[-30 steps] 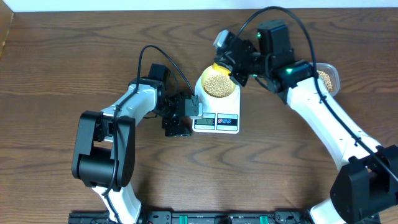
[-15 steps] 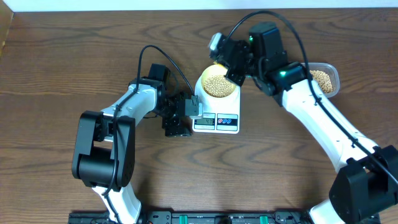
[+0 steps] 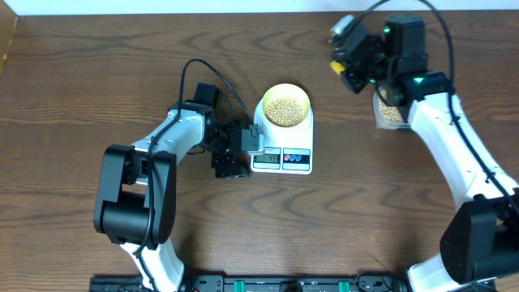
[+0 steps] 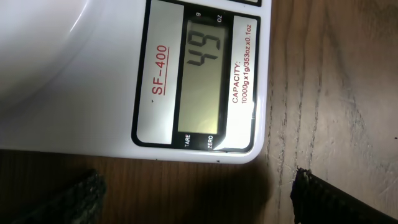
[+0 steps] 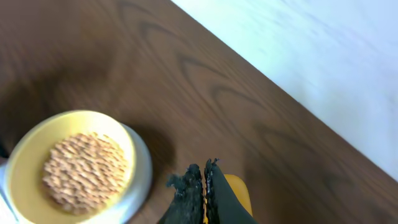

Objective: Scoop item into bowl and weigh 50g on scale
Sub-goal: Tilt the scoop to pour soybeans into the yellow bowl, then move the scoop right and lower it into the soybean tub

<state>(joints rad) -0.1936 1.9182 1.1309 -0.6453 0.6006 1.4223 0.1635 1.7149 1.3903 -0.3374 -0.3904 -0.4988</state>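
**Fig. – Pose of both arms, overhead + wrist views.**

L arm [image 3: 174, 134]: base at near-left, upper link running fwd, forearm bent inward toward centre, wrist low. L gripper [image 3: 246, 156] points inward, jaws wide apart; in the L wrist view only the two black fingertips [image 4: 81, 193] show, one at each lower corner. R arm [image 3: 454, 138]: base at near-right, white forearm stretched far fwd and angled slightly inward. R gripper [image 3: 345, 63] is at the far side, held aloft and pointing inward; its fingers [image 5: 193, 190] are pressed together with no gap betw. them.
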